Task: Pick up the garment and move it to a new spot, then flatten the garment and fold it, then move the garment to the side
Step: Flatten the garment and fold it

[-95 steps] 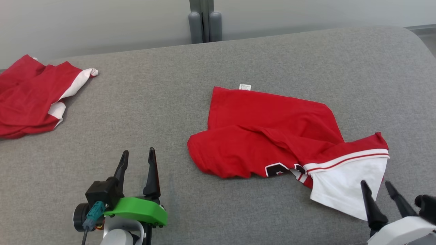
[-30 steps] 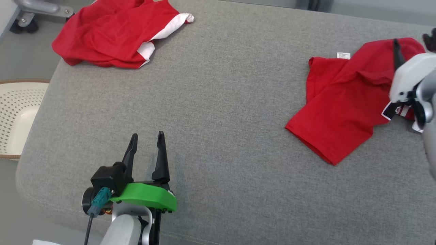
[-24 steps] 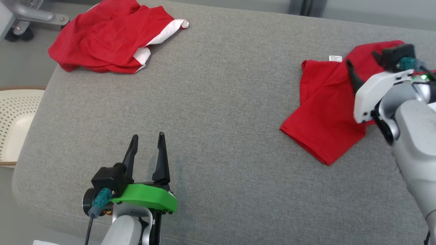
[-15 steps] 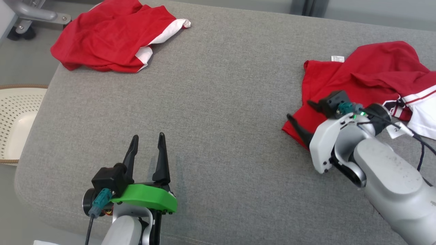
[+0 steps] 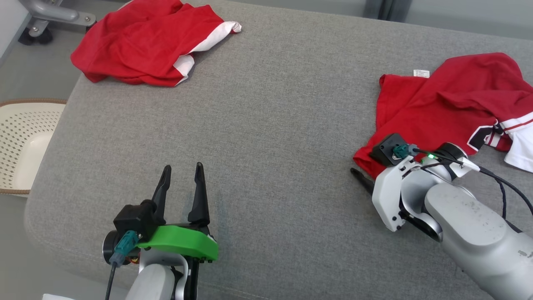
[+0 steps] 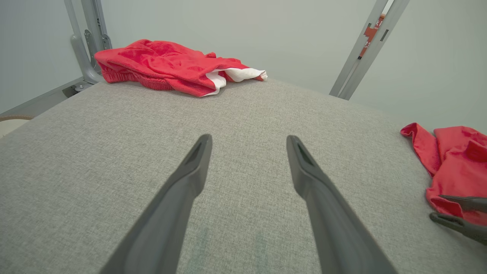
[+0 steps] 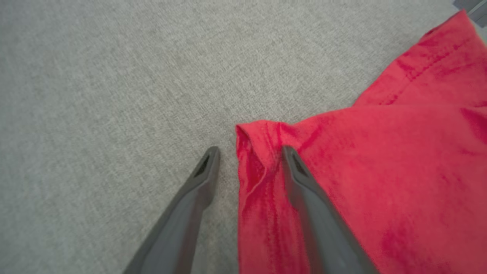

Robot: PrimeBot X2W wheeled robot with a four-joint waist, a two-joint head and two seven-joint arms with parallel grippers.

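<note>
Your right gripper [image 7: 250, 150], jaws apart, straddles the lower-left corner of the crumpled red-and-white cloth jersey [image 5: 441, 104] at the head view's right, on the grey fabric cushion [image 5: 291, 137]. Close shallow and only the rolled hem may catch, then slip. Your left gripper [image 5: 183, 166] sits open, lower left.

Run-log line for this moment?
stage: pickup, no grasp yet | right gripper: jaws open astride red garment corner | left gripper: jaws open, above grey cushion

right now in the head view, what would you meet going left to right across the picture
white basket → crumpled red and white garment → red shirt
</note>
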